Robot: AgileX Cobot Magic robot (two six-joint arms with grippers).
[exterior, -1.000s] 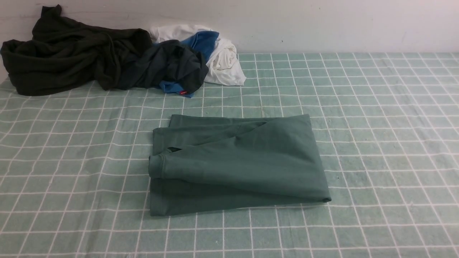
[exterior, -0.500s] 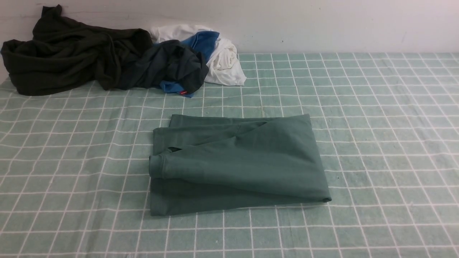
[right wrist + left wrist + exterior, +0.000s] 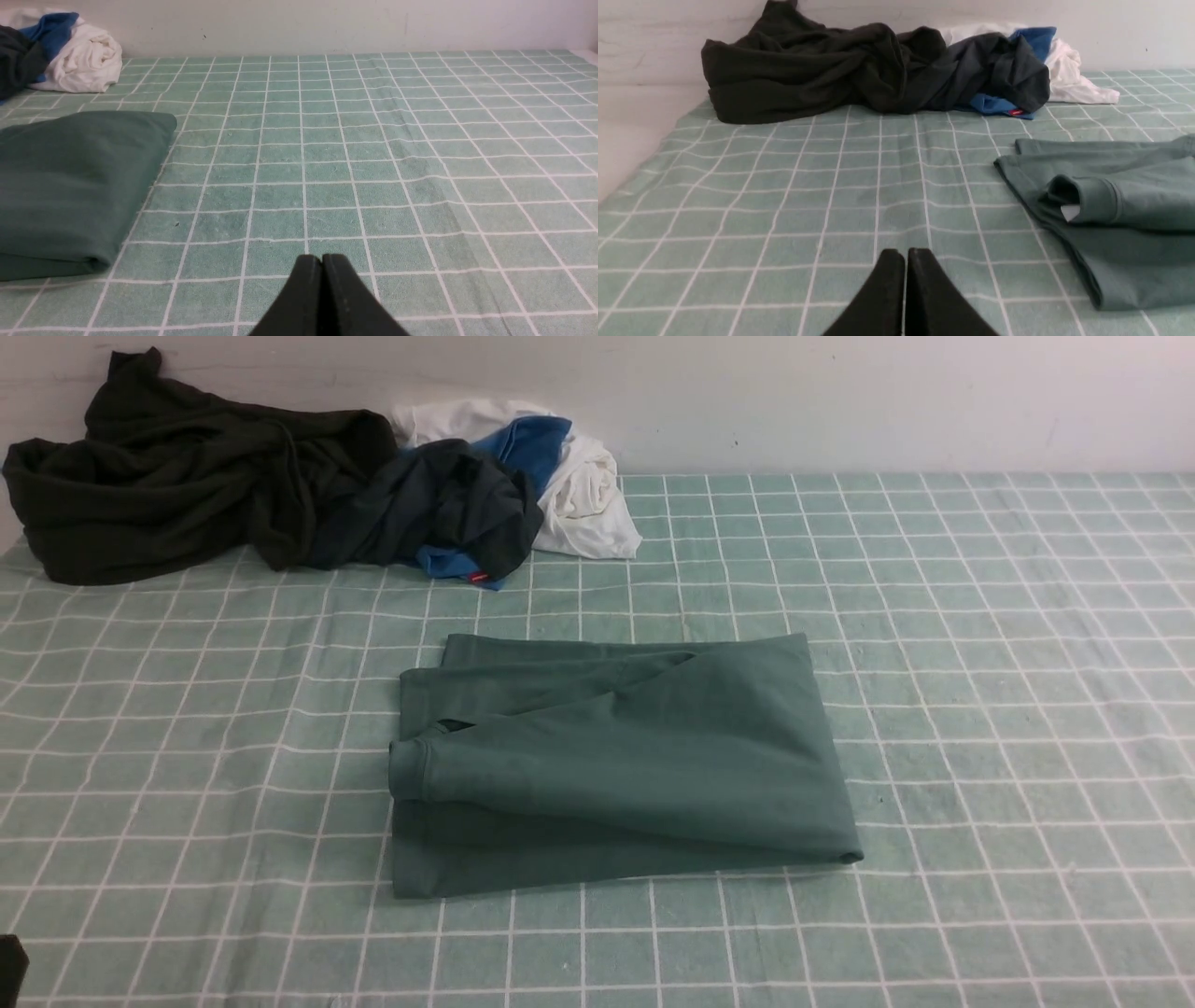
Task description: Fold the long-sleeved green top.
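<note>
Top lies folded mid-cloth, both our grippers clear of it.
We see left gripper clenched on nothing, low beside the top's cuff end; right gripper likewise pressed closed and empty, off the top's other side. Pile of clothes sits at the far wall.

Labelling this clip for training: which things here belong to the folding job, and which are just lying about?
Job:
green long-sleeved top, already folded
left end effector, shut
right end effector, shut

Lying about:
dark crumpled garments
blue garment
white garment
checked cloth
</note>
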